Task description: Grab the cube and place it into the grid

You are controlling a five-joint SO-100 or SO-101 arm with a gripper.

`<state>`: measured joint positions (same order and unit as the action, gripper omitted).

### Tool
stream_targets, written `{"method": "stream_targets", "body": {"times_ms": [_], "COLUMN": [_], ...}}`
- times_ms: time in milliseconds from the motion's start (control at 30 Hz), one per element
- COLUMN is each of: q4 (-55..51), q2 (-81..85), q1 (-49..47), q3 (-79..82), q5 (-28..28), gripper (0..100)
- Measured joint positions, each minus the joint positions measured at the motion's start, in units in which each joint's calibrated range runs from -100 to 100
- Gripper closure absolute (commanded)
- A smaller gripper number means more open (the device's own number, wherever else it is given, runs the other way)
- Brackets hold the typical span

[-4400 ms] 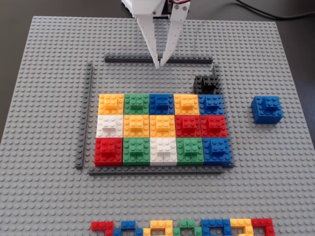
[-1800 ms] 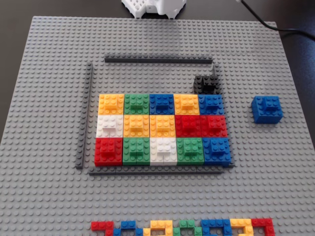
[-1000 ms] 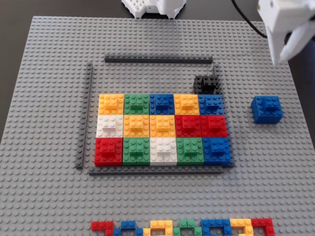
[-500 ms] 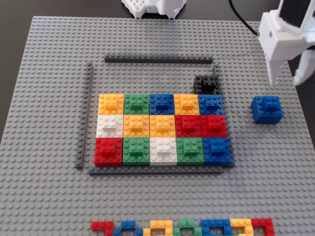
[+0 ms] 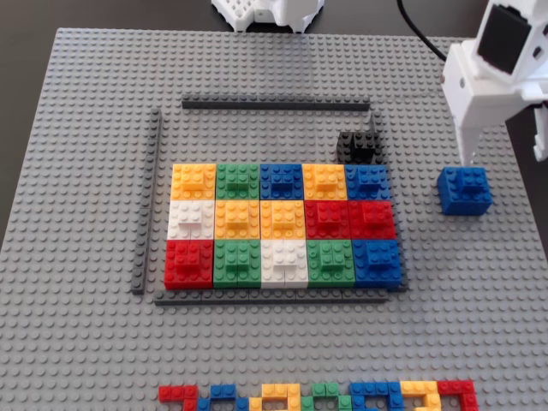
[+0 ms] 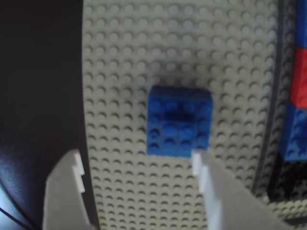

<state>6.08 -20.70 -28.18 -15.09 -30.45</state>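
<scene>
Nearest us in the wrist view, the white gripper [image 6: 139,165] stands wide open and empty, one fingertip [image 6: 200,158] just at the edge of the cube [image 6: 178,122]. We see the cube [image 5: 465,189] sitting alone on the grey baseplate [image 5: 86,128] in the fixed view, right of the grid [image 5: 282,224] and apart from it, near a black brick [image 5: 358,146]

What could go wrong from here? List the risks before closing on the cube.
1. In the wrist view the jaws are off-centre: one fingertip meets the cube at its corner, so closing may push or twist it.
2. The black brick sits by the grid; placing there could knock it.
</scene>
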Motion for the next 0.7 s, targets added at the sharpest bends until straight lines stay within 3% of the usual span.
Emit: {"method": "stream_targets", "body": {"times_ms": [700], "q4": [2.05], "q2": [-1.87], "q1": [0.95], "q3": [2.38], "q5": [0.00], "gripper": [72]}}
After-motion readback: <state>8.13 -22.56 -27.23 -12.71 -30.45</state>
